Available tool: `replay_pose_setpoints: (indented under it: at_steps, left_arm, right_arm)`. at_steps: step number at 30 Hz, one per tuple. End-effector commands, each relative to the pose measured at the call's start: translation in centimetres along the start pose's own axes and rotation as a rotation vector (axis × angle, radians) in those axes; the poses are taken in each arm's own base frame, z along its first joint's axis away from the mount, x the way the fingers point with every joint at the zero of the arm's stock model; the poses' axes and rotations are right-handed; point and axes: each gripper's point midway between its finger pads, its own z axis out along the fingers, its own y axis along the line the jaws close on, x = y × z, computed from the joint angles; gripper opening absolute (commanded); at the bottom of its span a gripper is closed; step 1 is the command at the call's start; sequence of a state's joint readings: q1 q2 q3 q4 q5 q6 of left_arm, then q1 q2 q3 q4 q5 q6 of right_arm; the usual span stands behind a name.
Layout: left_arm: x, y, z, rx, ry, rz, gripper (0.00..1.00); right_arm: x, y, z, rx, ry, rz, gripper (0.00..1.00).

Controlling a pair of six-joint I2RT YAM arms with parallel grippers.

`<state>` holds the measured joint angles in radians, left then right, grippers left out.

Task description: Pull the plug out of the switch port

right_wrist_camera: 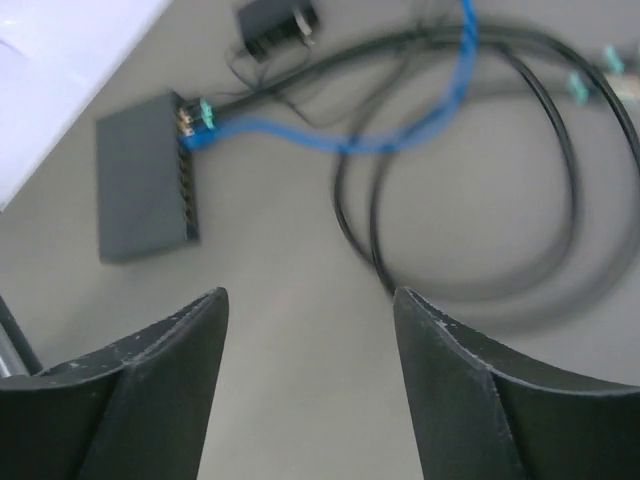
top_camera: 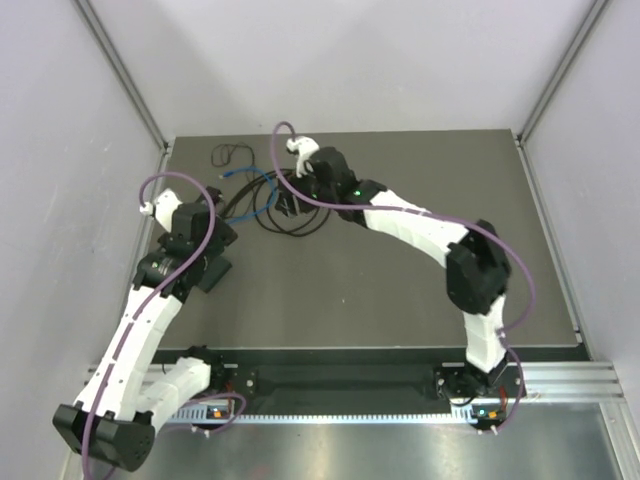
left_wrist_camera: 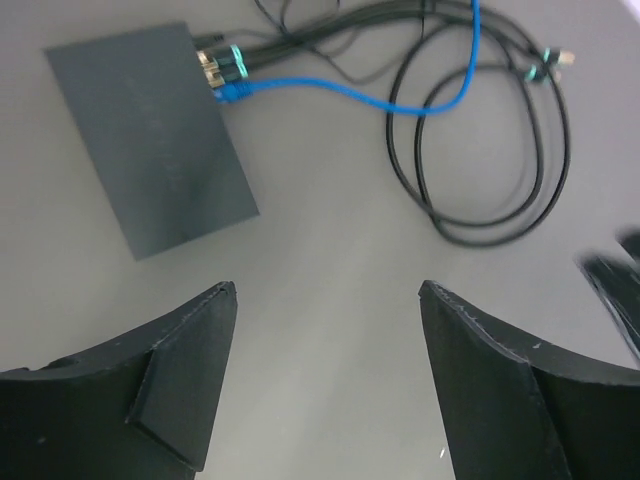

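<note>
**Both grippers open, blue plug seated in the switch**

The grey table (top_camera: 400, 290) carries everything. The left arm (top_camera: 135, 330) reaches up its left side, and the right arm (top_camera: 420, 225) bends across from the right towards the far middle.

The switch (left_wrist_camera: 150, 140), a flat matte dark grey box, lies flat on the table. It sits ahead and to the left of both wrist cameras. The left gripper (left_wrist_camera: 328, 290) hangs above bare table just beside the switch, with its jaws spread wide and nothing between them. The right gripper (right_wrist_camera: 310, 295) is also parted and empty, over the looped black cables.

Black cables (left_wrist_camera: 500, 220) loop loosely on the table to the right of the switch. A blue cable (left_wrist_camera: 330, 92) crosses over them.

The blue plug (left_wrist_camera: 232, 92) is in a port at the end of the switch's edge, beside two black plugs with green clips. A small adapter (right_wrist_camera: 275, 25) lies beyond, apart from the switch.
</note>
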<state>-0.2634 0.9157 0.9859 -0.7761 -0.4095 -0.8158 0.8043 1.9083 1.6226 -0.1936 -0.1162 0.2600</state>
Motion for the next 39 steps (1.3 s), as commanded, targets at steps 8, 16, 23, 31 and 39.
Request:
replay_pose_setpoints:
  at_steps: [8, 16, 23, 31, 39]
  left_arm:
    - [-1.8, -0.5, -3.0, 0.152, -0.123, -0.116, 0.69]
    - [-1.2, -2.2, -3.2, 0.227, -0.074, -0.079, 0.68]
    - [-0.8, -2.8, -3.9, 0.286, -0.057, -0.082, 0.68]
    - [-1.2, -2.8, -4.7, 0.314, -0.08, -0.076, 0.68]
    - [-1.2, -3.2, -4.9, 0.339, -0.075, -0.076, 0.68]
  right_arm:
    - [-4.3, 4.2, 9.6, -0.253, -0.139, -0.214, 0.64]
    - [-2.7, 5.1, 14.4, -0.36, -0.157, -0.244, 0.74]
    - [-0.2, 3.8, 18.4, -0.341, -0.149, -0.171, 0.76]
    - [1.0, 3.8, 19.1, -0.343, -0.106, -0.077, 0.72]
    - [4.6, 3.3, 19.1, -0.328, 0.025, -0.09, 0.65]
